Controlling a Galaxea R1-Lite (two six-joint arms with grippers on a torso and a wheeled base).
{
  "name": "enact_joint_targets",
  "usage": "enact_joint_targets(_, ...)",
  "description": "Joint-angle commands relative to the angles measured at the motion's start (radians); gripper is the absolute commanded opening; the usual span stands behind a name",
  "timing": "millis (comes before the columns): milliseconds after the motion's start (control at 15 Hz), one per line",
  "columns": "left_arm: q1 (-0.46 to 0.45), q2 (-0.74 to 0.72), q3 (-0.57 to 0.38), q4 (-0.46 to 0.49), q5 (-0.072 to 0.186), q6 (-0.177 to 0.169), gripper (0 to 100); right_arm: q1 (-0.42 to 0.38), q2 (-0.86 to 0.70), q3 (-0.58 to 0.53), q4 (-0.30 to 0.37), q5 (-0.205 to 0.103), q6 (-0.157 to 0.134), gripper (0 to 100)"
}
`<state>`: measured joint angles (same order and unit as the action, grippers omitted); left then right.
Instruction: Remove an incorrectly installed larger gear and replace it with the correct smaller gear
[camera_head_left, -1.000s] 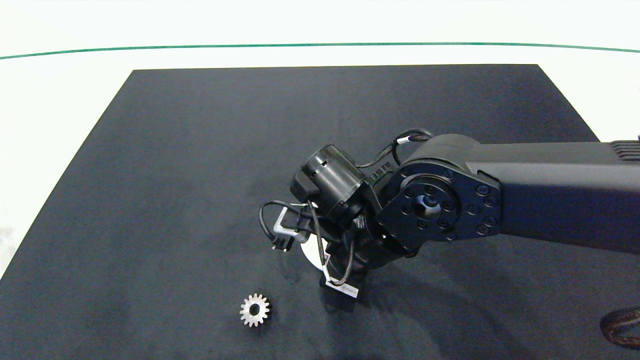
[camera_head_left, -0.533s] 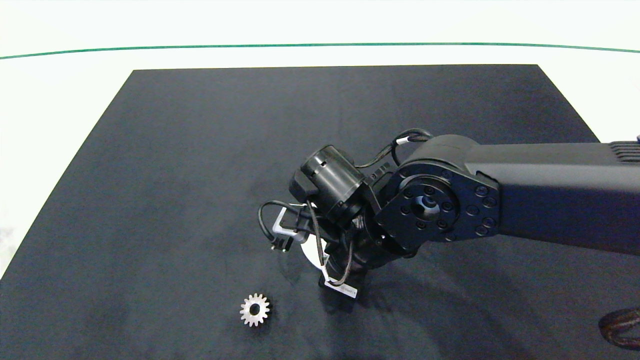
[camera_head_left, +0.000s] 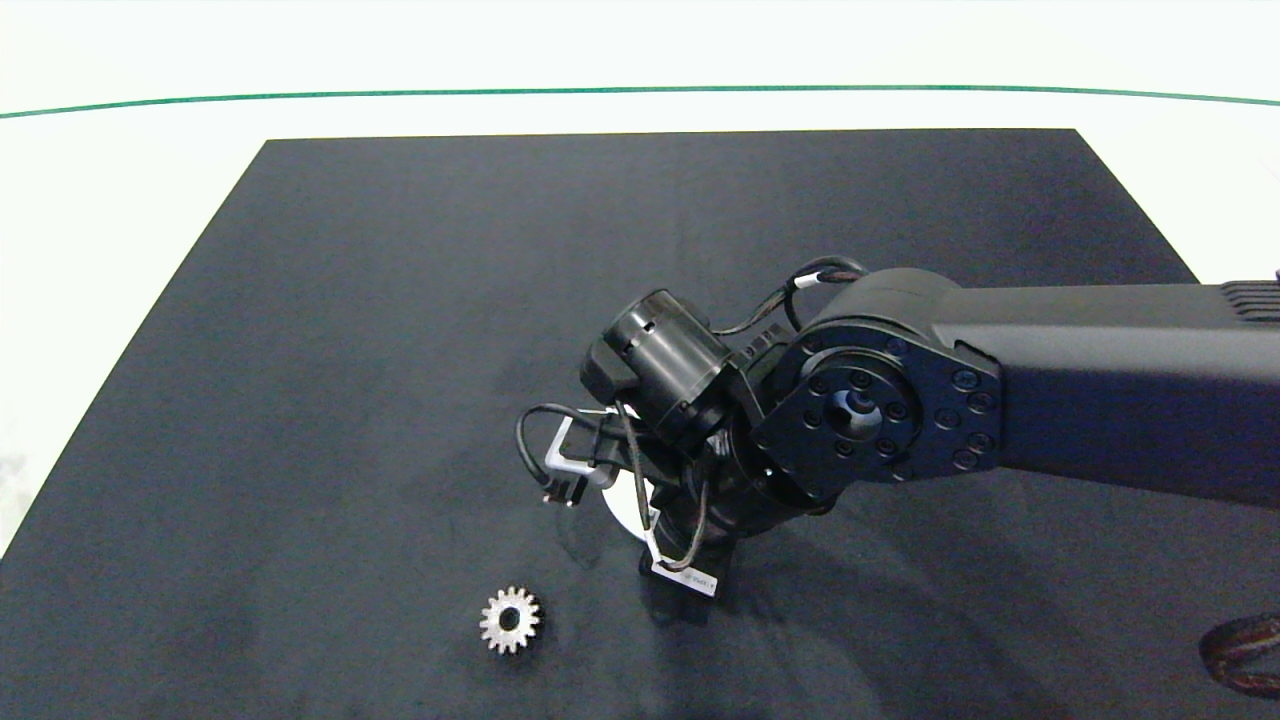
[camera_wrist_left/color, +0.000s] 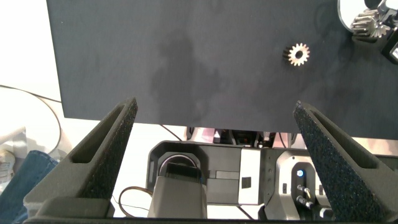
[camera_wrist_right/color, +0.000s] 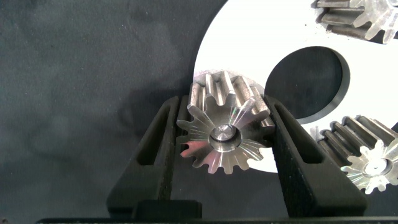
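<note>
- Right gripper (camera_wrist_right/color: 224, 140) clamps the larger gear (camera_wrist_right/color: 225, 132) on its white plate (camera_wrist_right/color: 249, 37); removal is my step in hand.
- Next: lift straight up.
- The smaller gear (camera_head_left: 509, 620) waits nearby; left gripper (camera_wrist_left/color: 217, 134) idles, spread wide.

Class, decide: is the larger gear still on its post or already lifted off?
Still on: the larger gear sits on the white plate with a pin through its centre, the right gripper fingers closed against its teeth.

right arm (camera_head_left: 1100, 390): matte black housing, round joint plate ringed with screws, black cylinder at wrist, thin black cables looped beside it, white label tag. fingers (camera_wrist_right/color: 158, 158): dark, grainy-textured pads.
</note>
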<state>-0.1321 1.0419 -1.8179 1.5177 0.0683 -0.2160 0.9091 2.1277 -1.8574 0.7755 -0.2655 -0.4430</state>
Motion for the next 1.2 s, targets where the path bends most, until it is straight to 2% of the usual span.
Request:
enact_joint_targets(67, 0.000, 0.001, 0.000, 0.009, 0.001, -0.002, 100, 0.001, -0.006, -0.002, 0.005, 0.008, -0.003, 28)
enact_joint_targets(600, 0.000, -0.002, 0.002, 0.009, 0.001, -0.002, 100, 0.002, -0.046, -0.006, 0.008, 0.009, -0.006, 12)
enact_joint_targets(867, 0.000, -0.002, 0.002, 0.009, 0.001, -0.002, 100, 0.022, -0.114, 0.021, 0.014, 0.008, -0.008, 4)
enact_joint_targets(1067, 0.000, -0.003, 0.002, 0.009, 0.001, -0.002, 100, 0.028, -0.190, 0.098, 0.013, 0.005, -0.002, 0)
enact_joint_targets(1200, 0.000, -0.003, 0.003, 0.009, 0.001, 0.000, 100, 0.024, -0.276, 0.198, 0.013, -0.003, -0.005, 0)
